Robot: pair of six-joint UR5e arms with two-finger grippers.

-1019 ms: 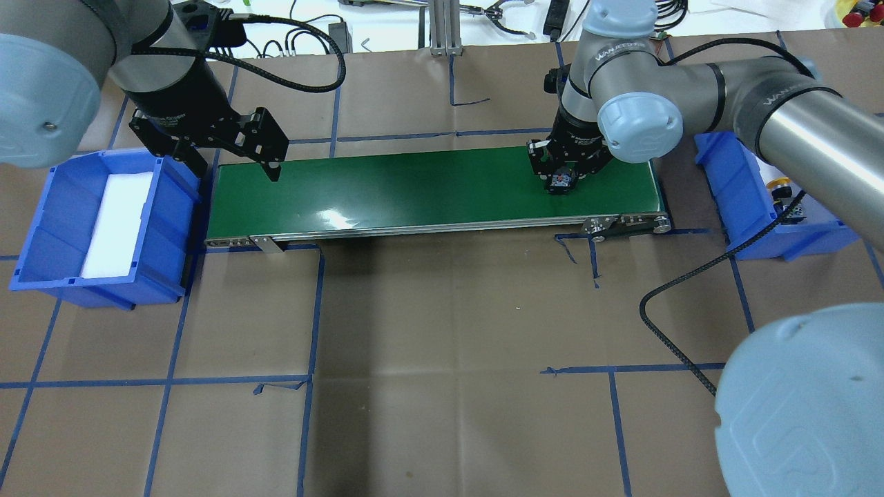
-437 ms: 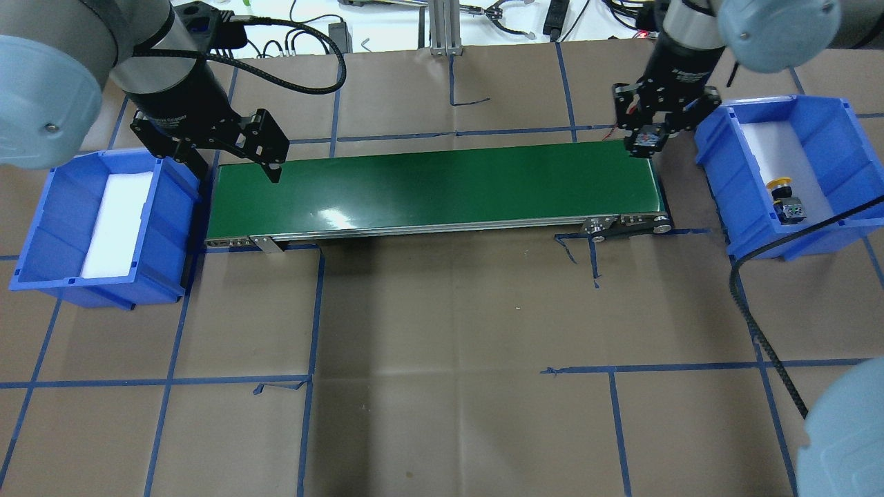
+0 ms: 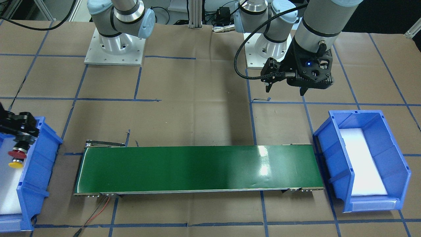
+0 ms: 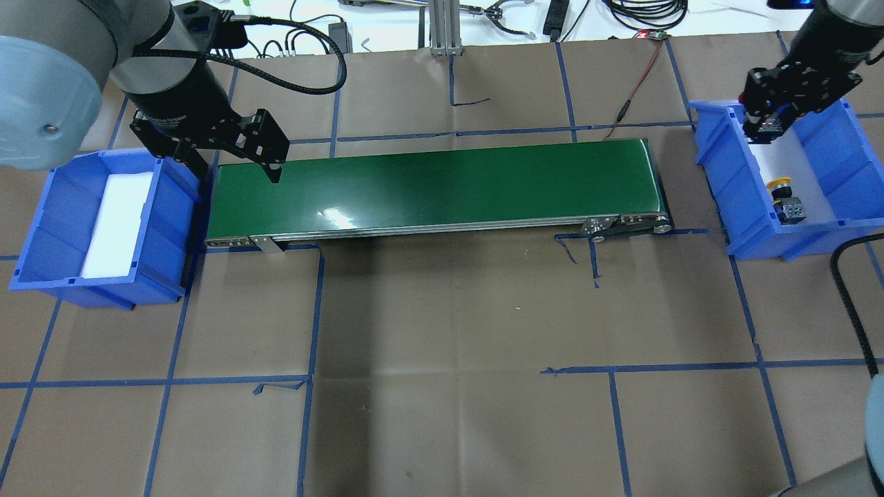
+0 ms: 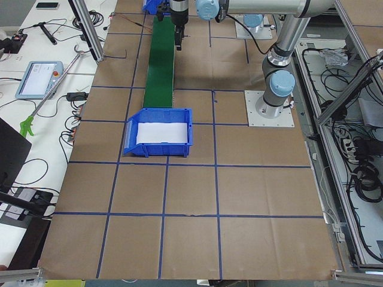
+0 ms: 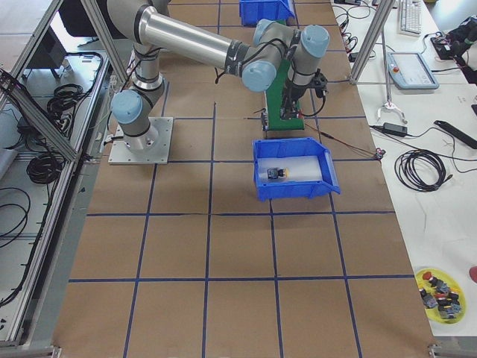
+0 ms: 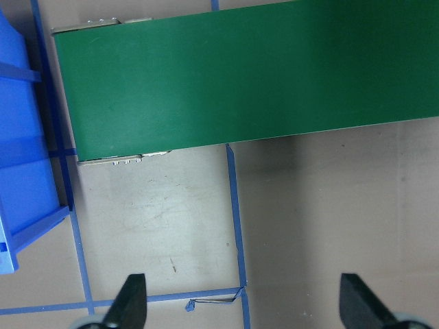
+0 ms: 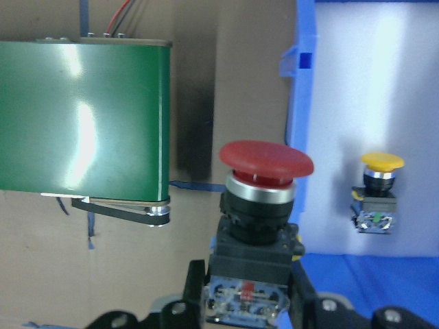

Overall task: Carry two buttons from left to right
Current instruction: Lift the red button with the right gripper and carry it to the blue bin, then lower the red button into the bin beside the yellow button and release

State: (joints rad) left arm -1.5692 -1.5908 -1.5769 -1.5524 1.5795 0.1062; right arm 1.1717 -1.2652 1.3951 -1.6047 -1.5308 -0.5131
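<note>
My right gripper (image 4: 764, 130) is shut on the red button (image 8: 265, 179), gripping its black-grey body with the cap clear of the fingers. It hangs over the far left corner of the right blue bin (image 4: 829, 231). The yellow button (image 4: 783, 195) lies inside that bin on the white liner, also in the right wrist view as the yellow button (image 8: 379, 190). From the front view the red button (image 3: 17, 153) hangs just above the yellow button (image 3: 15, 164). My left gripper (image 4: 236, 166) is open and holds nothing, above the conveyor's left end.
A green conveyor belt (image 4: 435, 185) runs between the left blue bin (image 4: 41, 231), which holds only a white liner, and the right bin. A red wire (image 4: 639, 86) leads from the belt's far right corner. An aluminium post (image 4: 442, 31) stands at the back.
My right gripper has carried the red button off the conveyor's right end, further right and back, to above the right bin. The left arm has not moved.
</note>
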